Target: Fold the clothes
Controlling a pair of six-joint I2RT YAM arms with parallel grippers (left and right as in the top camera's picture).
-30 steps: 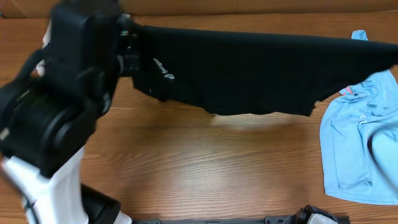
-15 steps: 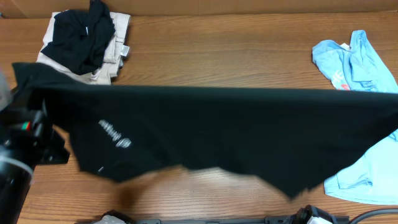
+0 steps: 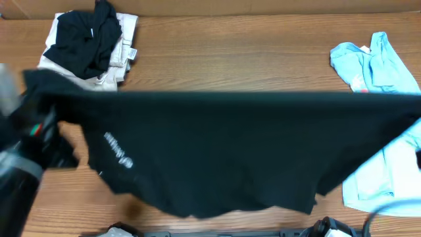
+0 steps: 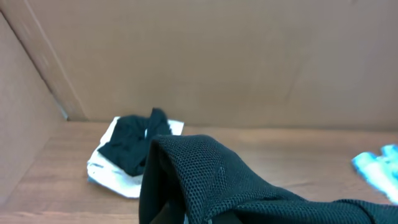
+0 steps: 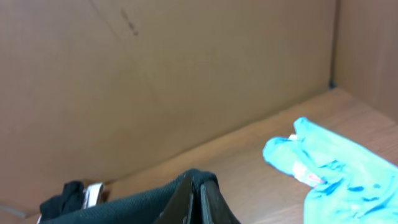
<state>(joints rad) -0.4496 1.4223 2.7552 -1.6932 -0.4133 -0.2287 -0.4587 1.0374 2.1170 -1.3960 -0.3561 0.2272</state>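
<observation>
Shirt point(image 3: 223, 151) stretched wide above bench point(image 3: 230, 52), left gripper point(image 3: 39, 128) and right gripper point(image 5: 200, 193) each clenched on a top corner, likely to spread it flat for folding.

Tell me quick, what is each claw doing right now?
Left gripper: closed on the black shirt, fingers hidden under fabric.
Right gripper: closed on the same shirt.

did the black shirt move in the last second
Yes. The black shirt has shifted toward the near side, away from the table's far edge.
</observation>
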